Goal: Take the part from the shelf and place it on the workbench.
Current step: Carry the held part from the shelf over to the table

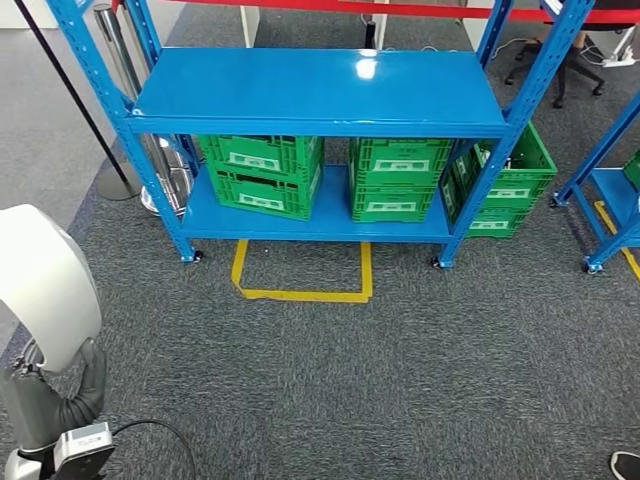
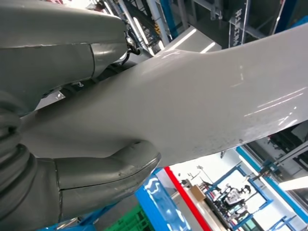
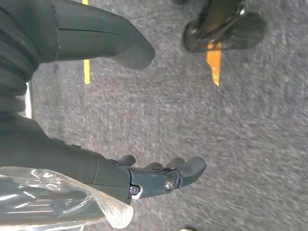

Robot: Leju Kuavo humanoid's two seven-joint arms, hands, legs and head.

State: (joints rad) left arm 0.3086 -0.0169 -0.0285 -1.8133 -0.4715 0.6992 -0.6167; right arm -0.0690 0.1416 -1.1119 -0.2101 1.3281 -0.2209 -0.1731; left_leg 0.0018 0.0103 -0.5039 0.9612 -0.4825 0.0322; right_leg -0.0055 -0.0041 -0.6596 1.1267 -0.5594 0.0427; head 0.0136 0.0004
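The part [image 1: 44,285] is a large, smooth, off-white curved shell at the lower left of the head view. My left hand [image 1: 53,405] grips it from below. In the left wrist view the part [image 2: 203,101] runs across the picture, clamped between the thick grey thumb [image 2: 109,168] and the fingers on its other side. My right hand [image 3: 152,175] hangs over grey carpet with its fingers apart and nothing in them. The blue shelf [image 1: 317,90] stands ahead, its top level bare.
Stacks of green crates [image 1: 260,175] [image 1: 396,175] [image 1: 498,185] sit on the shelf's lower level. A yellow tape square [image 1: 302,293] marks the carpet before it. A second blue rack [image 1: 615,205] stands right, a metal post [image 1: 155,165] left. A shoe [image 1: 626,463] shows at the lower right.
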